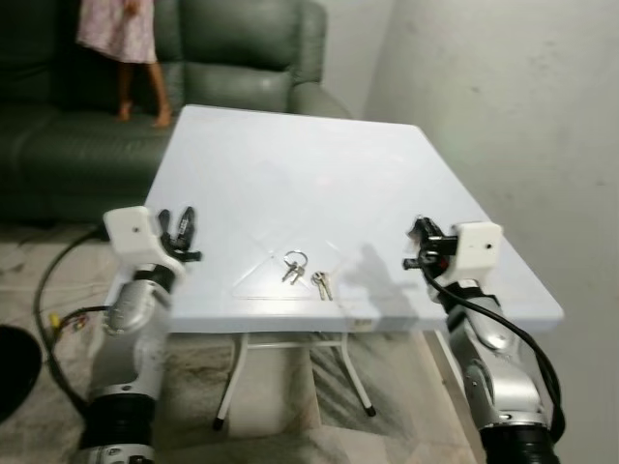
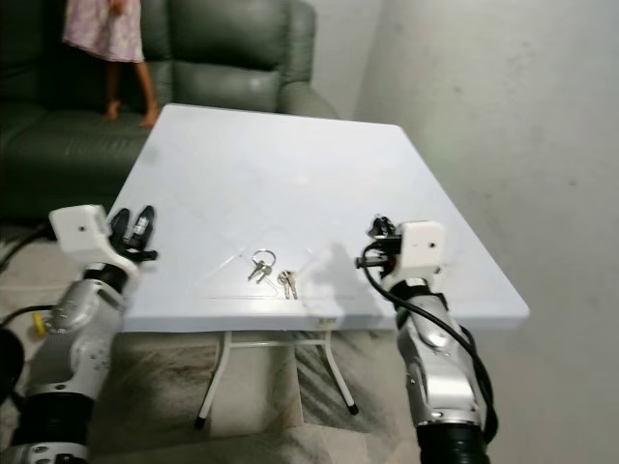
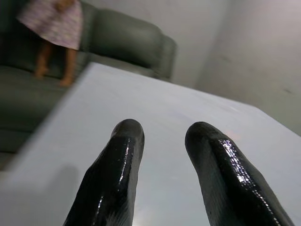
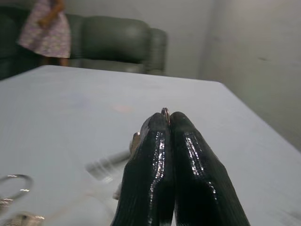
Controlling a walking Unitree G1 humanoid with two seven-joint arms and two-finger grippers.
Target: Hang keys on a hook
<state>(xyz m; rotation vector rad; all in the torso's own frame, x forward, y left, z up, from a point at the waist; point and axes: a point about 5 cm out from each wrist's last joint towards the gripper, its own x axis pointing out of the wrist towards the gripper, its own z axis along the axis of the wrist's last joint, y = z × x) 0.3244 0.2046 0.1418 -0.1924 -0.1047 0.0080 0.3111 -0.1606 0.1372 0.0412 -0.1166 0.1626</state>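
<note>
The keys (image 1: 308,274) lie flat on the white folding table (image 1: 290,164), near the middle of its front edge: a ring with a small bunch of keys, and just beside it, toward the right edge, 1 or 2 more keys pointing at the front edge. In the right wrist view another ring (image 4: 165,112) pokes up from between the tips of the right gripper (image 4: 169,120), whose 2 black fingers (image 4: 193,160) are pressed together on it, with what looks like a key blade hanging blurred beside them; whether this is a second set or part of the same bunch cannot be told. The right gripper itself is held above the table's front right corner, well apart from the keys on the surface. The left gripper (image 1: 181,230) is raised at the table's front left corner, its 2 fingers (image 3: 115,179) standing apart with bare tabletop between them. Past the table's far edge stands a dark green sofa (image 1: 242,58), and a person in a pink patterned dress (image 1: 118,27) stands barefoot on its seat. A plain pale wall (image 1: 513,106) runs along the table's right edge. Under the table its white folding legs (image 1: 290,372) stand on a marbled floor (image 1: 193,387), with black cables (image 1: 53,319) trailing beside the left arm.
</note>
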